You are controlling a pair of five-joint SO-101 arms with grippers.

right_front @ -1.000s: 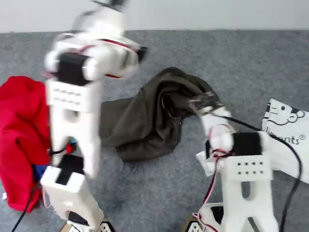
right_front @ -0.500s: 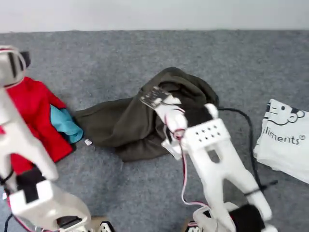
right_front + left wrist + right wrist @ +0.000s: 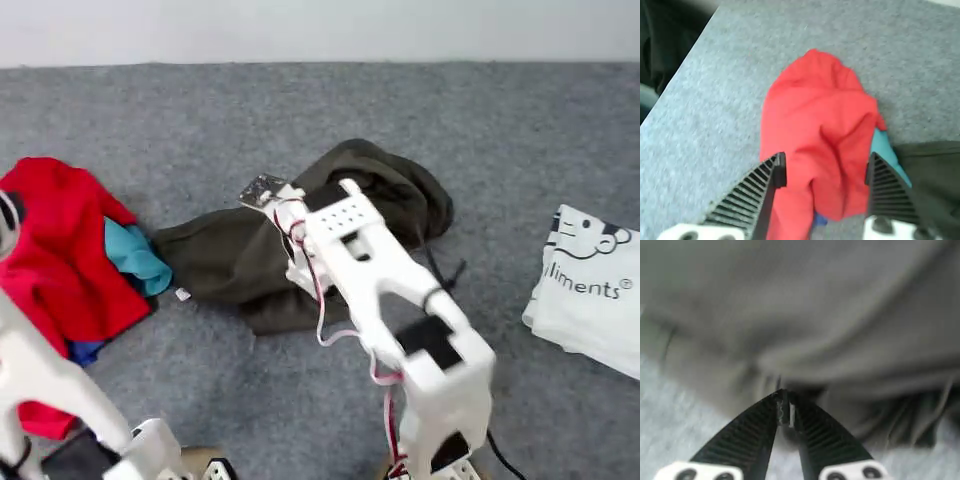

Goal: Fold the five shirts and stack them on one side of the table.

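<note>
A crumpled olive shirt (image 3: 225, 255) lies mid-table. My right arm stretches over it, and my right gripper (image 3: 260, 190) is low over its front middle part. The right wrist view shows this gripper (image 3: 785, 402) shut, nothing between its tips, with the olive shirt (image 3: 805, 315) beneath. At the left lies a heap: a red shirt (image 3: 55, 250) on top, a teal shirt (image 3: 135, 258) beside it and a blue bit (image 3: 85, 350) under it. My left gripper (image 3: 826, 165) hangs open above the red shirt (image 3: 825, 110). A folded white shirt (image 3: 590, 290) lies at the right.
The grey carpeted table (image 3: 500, 130) is bare along the back and between the olive and white shirts. In the left wrist view the table edge (image 3: 685, 65) drops off beside the red shirt. The left arm's base (image 3: 40, 390) stands at the front left.
My right gripper swept left across the olive shirt, from its right side to its front middle part. The left arm swung back off the heap to the front left, uncovering the teal shirt.
</note>
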